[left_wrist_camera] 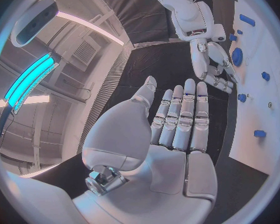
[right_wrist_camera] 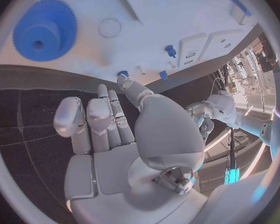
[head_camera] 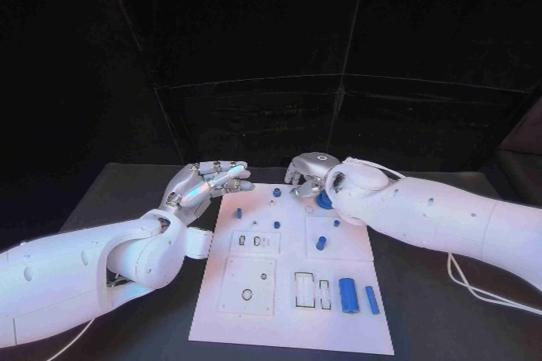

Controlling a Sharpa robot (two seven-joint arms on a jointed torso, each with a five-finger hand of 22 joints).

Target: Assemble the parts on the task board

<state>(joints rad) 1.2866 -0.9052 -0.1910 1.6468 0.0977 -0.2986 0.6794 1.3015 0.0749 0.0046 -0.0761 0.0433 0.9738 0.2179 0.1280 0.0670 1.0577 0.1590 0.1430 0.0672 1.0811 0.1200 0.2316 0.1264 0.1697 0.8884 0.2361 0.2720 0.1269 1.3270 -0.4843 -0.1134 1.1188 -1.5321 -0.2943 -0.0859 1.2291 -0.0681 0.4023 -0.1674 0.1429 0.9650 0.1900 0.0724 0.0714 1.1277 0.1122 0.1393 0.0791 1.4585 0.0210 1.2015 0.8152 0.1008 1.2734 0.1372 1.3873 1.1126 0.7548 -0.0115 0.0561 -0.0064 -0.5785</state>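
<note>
The white task board (head_camera: 291, 314) lies in the middle of the table. A blue toothed gear (right_wrist_camera: 45, 31) lies flat near the board's far edge, partly hidden behind my right wrist in the head view (head_camera: 324, 199). My right hand (head_camera: 306, 177) hovers just beyond the gear at the far edge, fingers half bent, holding nothing (right_wrist_camera: 109, 129). My left hand (head_camera: 207, 184) is raised over the board's far left corner, fingers straight and together, palm empty (left_wrist_camera: 177, 124). Two blue cylinders (head_camera: 348, 295) lie at the near right. Small blue pegs (head_camera: 321, 242) stand around the board's middle.
Rectangular and round recesses (head_camera: 251, 286) are cut into the near half of the board. A white cable (head_camera: 469, 286) runs over the black table on the right. Dark table surface surrounds the board on both sides.
</note>
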